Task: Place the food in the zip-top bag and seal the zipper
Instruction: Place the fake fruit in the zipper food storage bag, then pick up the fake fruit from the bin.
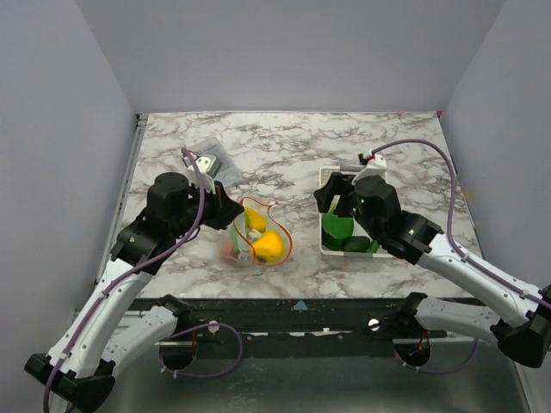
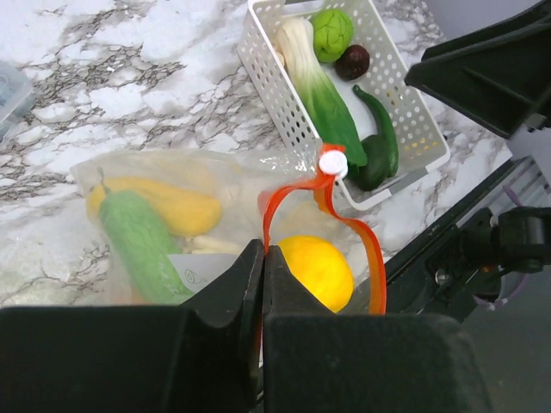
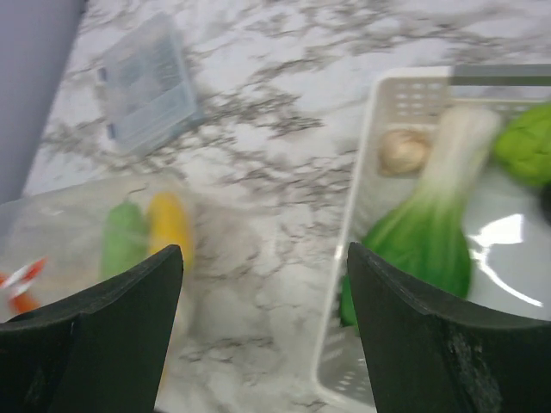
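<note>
Left claw point(image 2: 263, 258) pinches zipper point(image 2: 373, 258); bag point(image 2: 129, 172) mouth faces it, two yellow, one green food point(image 2: 318, 271) inside. Right claw point(image 3: 265, 254) spread wide, empty.

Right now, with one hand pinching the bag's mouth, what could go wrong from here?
The left hand pinches the zipper at one spot only, so the bag mouth may sag shut. The yellow lemon sits right at the opening and could roll out or block it. The long leafy vegetable in the basket may snag entering.
</note>
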